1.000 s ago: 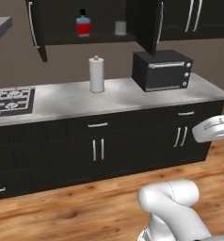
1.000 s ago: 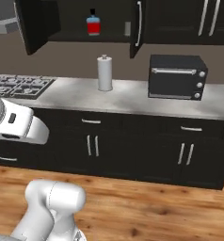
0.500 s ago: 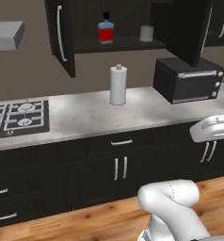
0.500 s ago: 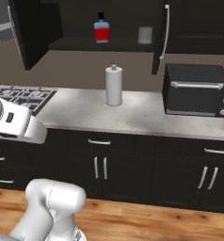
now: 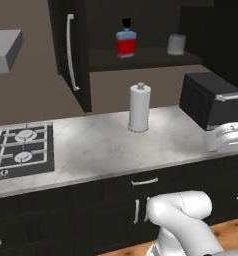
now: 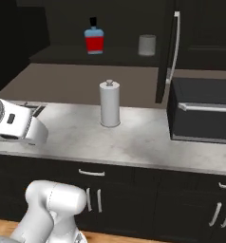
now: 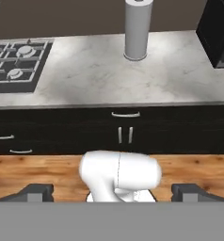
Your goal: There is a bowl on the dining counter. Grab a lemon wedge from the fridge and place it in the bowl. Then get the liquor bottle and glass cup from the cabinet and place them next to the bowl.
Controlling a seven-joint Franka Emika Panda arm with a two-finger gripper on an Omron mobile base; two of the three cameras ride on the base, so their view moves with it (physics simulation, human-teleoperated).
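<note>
Nearest the base, the gripper point(image 7: 114, 190) shows in the hand view with its two dark finger tips point(image 7: 36, 192) set wide apart at the lower edge, jaws fully open and holding nothing; it looks down over a warm wooden plank floor point(image 7: 48, 169). Beyond the floor stand black lower cabinets point(image 6: 148, 199) with short silver bar handles, flat-fronted and matte. They carry a narrow grey marble-look countertop point(image 5: 101, 150), mottled and smooth. On it, at the left in the left base view, lies a gas hob point(image 5: 18, 152) with pale grates on a black plate. Near the middle stands a paper towel roll point(image 5: 139, 107), a plain white cylinder, upright on a round base, with a small knob on top. To its right sits a black boxy microwave oven point(image 6: 202, 110) with a horizontal silver handle. Farthest back and highest, the cabinet point(image 5: 141, 30) is open, its black doors point(image 5: 70, 50) swung outward, each with a vertical silver bar handle. On its single visible shelf stand two items, well apart. The liquor bottle point(image 5: 126, 41) stands upright, long axis vertical, black cap uppermost, light blue shoulders over a red squarish body. The glass cup point(image 5: 176, 44), a pale translucent tumbler, stands upright to its right, mouth up; contents cannot be made out.
</note>
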